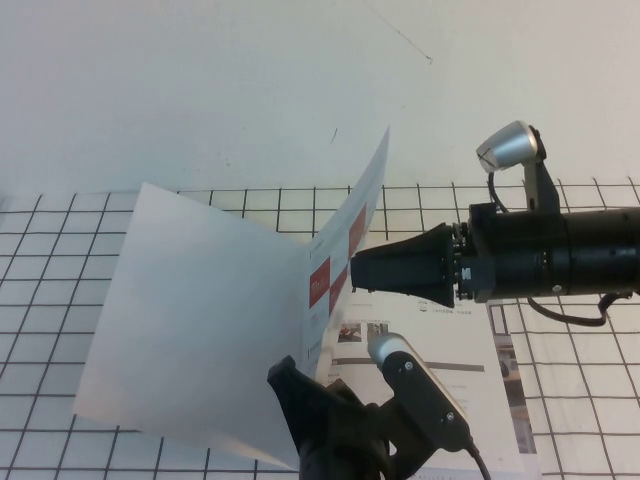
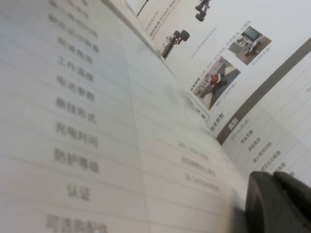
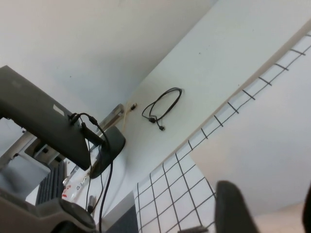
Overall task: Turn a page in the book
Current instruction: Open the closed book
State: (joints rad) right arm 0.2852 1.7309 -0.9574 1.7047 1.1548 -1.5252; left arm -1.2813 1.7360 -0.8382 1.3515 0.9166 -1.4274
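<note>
Glossy paper dominates the scene: the book (image 1: 470, 400) lies open on the gridded table (image 1: 60, 250), and the page (image 1: 345, 250), with its red-and-white squares facing away from the right arm, stands almost upright above the spine, bowed toward the left. A blank white leaf (image 1: 190, 320) slopes away on the left side. The right gripper (image 1: 352, 273) reaches in level from the right, its tip at the standing page; whether its jaws are pinching the sheet or already letting go cannot be told, since its wrist camera shows two dark fingers (image 3: 235, 208) apart with pale paper between. The left gripper (image 1: 290, 385) sits low at the near edge, close against the page's underside; its jaw state cannot be told either. Judged from this pose, the turn is roughly half done. The risk is that a release here lets the stiff, springy leaf fall back to the right, or that a hard push creases it at the spine.
</note>
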